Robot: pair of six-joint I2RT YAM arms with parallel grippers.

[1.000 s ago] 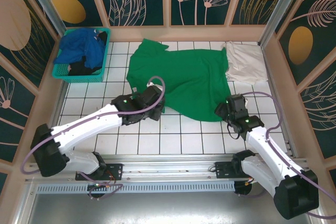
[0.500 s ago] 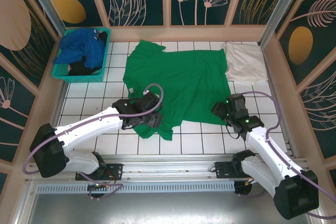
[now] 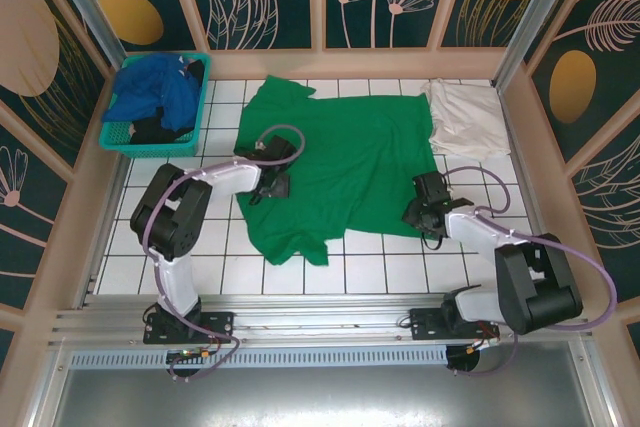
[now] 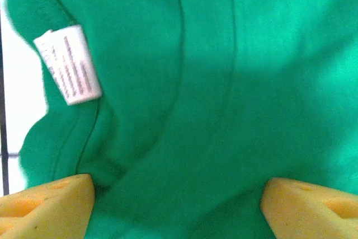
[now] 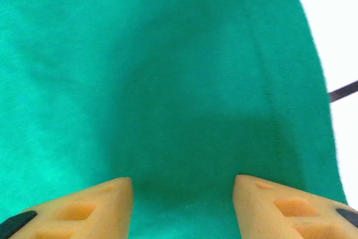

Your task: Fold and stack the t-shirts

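While we lean over it, green t-shirt [image 3: 350, 157]: spread open on table [image 3: 380, 267]
Left gripper [image 4: 176, 194]: our jaws wide, holding nothing
Right gripper [image 5: 182, 194]: jaws apart, holding nothing

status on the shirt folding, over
Left claw open over green shirt, left side. Right claw open over its right edge. Shirt spread, not yet folded. White shirt alongside.

care label [image 4: 68, 64] print blurred and unreadable, dark cloth [image 3: 152, 131] in basket [image 3: 122, 138] half hidden under blue t-shirt [image 3: 155, 87]
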